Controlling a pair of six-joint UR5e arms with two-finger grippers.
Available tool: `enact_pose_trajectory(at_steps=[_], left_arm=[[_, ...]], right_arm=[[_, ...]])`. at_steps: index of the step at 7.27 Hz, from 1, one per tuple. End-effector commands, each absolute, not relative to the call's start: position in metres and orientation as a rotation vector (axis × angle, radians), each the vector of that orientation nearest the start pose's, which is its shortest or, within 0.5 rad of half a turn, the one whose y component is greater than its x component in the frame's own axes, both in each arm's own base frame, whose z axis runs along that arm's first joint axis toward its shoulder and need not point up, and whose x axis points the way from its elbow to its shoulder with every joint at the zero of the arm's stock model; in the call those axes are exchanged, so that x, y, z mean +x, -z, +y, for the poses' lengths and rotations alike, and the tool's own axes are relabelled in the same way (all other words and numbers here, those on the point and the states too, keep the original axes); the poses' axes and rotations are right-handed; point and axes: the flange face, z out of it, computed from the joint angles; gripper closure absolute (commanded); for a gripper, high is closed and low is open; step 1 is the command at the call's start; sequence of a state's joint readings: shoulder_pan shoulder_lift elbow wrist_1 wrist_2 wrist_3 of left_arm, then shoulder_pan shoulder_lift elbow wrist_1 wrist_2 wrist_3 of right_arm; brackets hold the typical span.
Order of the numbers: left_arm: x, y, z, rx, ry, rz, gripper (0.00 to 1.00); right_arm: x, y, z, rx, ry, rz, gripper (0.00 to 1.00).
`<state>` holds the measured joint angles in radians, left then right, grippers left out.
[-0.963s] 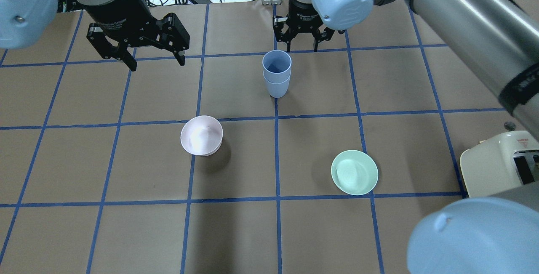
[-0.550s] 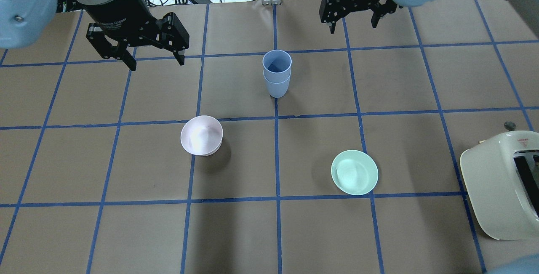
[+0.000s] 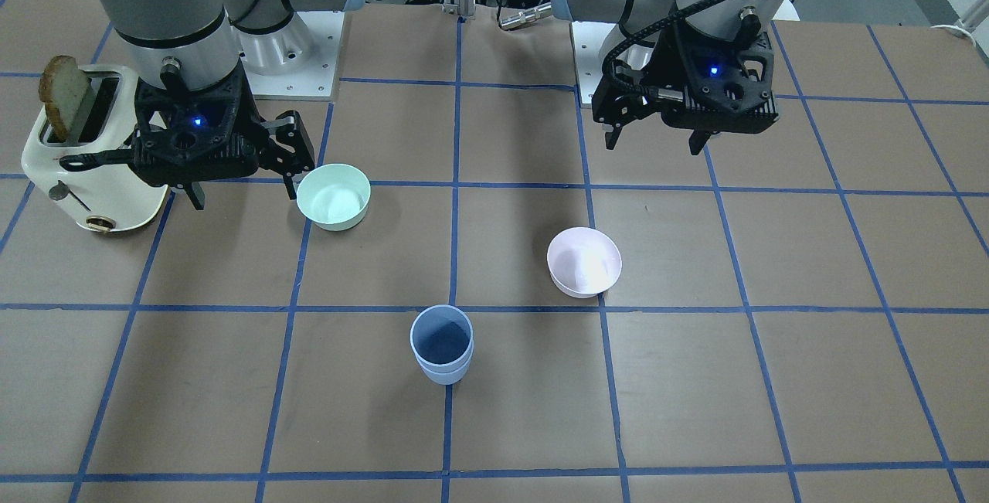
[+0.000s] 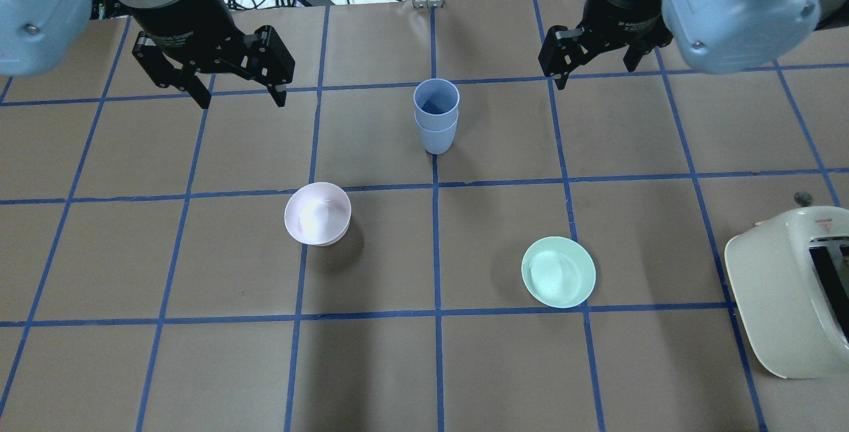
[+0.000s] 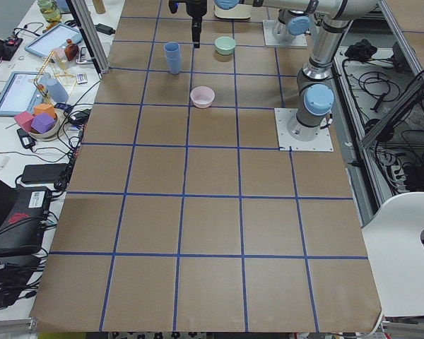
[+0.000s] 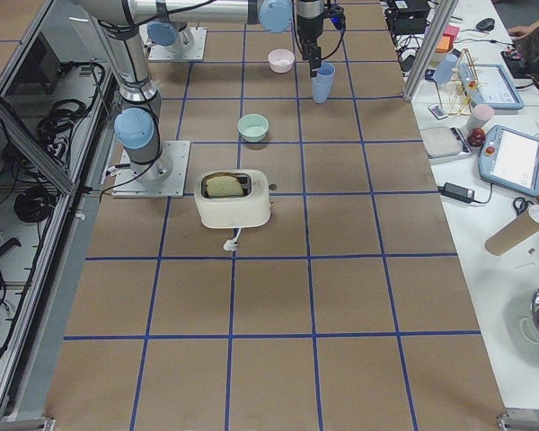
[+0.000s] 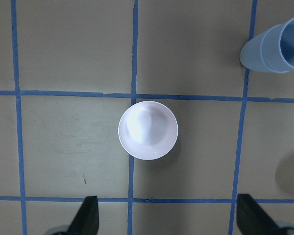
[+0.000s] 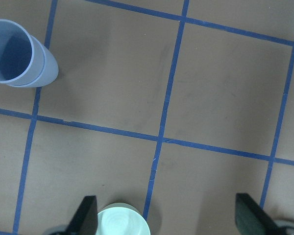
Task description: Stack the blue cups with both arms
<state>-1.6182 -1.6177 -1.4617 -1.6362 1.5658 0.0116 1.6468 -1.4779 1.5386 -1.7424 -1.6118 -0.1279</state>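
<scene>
The two blue cups [image 4: 436, 117] stand nested one inside the other, upright on a blue tape line at the table's far middle. They also show in the front view [image 3: 441, 344]. They show at the top right of the left wrist view [image 7: 279, 44] and at the top left of the right wrist view [image 8: 19, 54]. My left gripper [image 4: 240, 97] hangs open and empty, high above the table, to the left of the cups. My right gripper [image 4: 600, 72] hangs open and empty, high, to the right of the cups. Neither gripper touches the cups.
A pale pink bowl [image 4: 318, 213] sits nearer to me, left of centre, below my left gripper [image 7: 148, 129]. A mint-green bowl [image 4: 558, 271] sits right of centre. A cream toaster [image 4: 789, 292] with a bread slice [image 3: 66, 90] stands at the right edge.
My right gripper has pulled away from just behind the stacked cups and swung to the right. The left gripper has barely moved. The cups have not moved.
</scene>
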Motion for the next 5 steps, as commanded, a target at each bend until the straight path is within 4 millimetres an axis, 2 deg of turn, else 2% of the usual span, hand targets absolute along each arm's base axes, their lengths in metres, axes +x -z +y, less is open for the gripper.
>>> enact_pose_trajectory(at_steps=[1, 5], left_arm=[[-0.1559, -0.5144, -0.5059, 0.108, 0.026, 3.14, 0.0], [-0.1566, -0.5136, -0.5055, 0.096, 0.024, 3.139, 0.0]], right_arm=[[0.1749, -0.4814, -0.5314, -0.312, 0.199, 3.111, 0.0], [0.1728, -0.4823, -0.5283, -0.305, 0.183, 3.123, 0.0]])
